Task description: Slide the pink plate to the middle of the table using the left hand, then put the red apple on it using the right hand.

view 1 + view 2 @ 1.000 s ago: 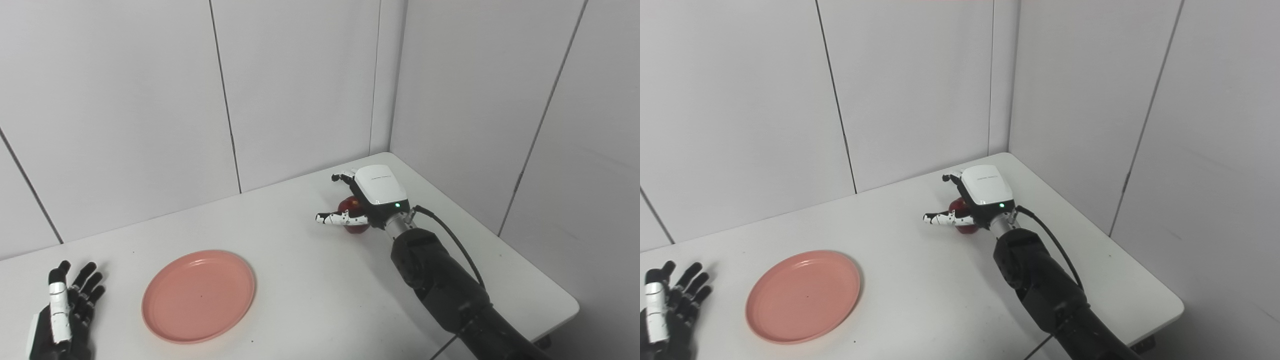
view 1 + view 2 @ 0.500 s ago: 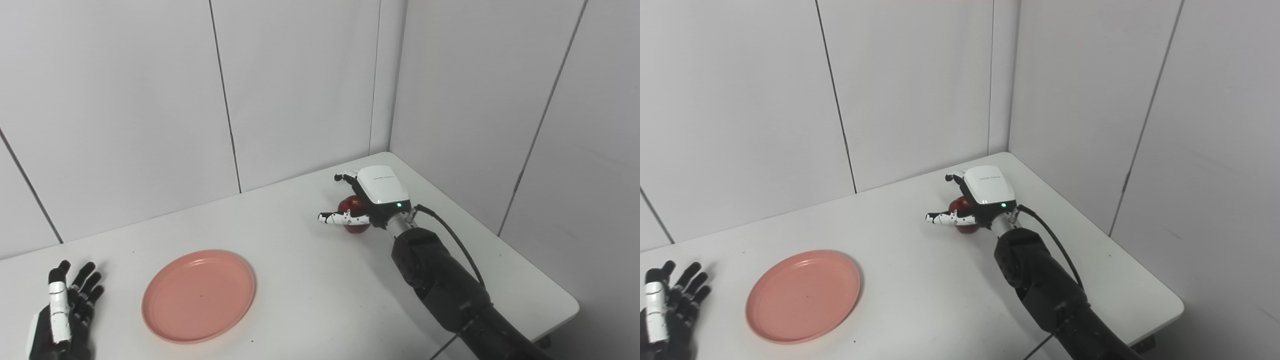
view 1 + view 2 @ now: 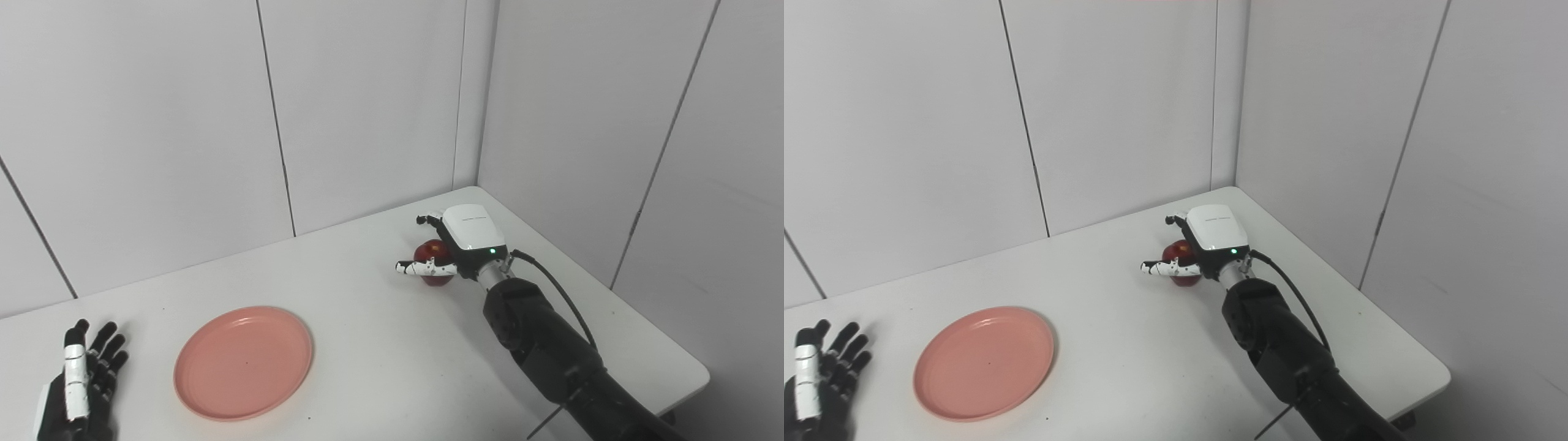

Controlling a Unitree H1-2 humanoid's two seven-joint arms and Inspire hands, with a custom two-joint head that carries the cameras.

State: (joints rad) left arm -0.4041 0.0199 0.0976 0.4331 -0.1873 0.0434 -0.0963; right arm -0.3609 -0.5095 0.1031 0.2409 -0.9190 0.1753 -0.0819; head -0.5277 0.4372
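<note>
red apple point(image 3: 432, 252) half hidden under my right hand point(image 3: 456, 248), far right corner | fingers apart around it, grip unclear | my left hand point(image 3: 76, 392) spread flat, near left edge, holding nothing

The table point(image 3: 380, 343) has a smooth, matt white top. The pink plate point(image 3: 243, 362) looks like smooth plastic with a faint satin sheen. The red apple point(image 3: 433, 252) has a glossy skin (a small highlight shows near its top). The right robot hand point(image 3: 456, 245) carries a smooth white plastic back cover over black parts; its arm is matt black. The left robot hand point(image 3: 76, 395) is matt black with a white plastic segment. The wall panels point(image 3: 153, 135) are smooth and matt.
</note>
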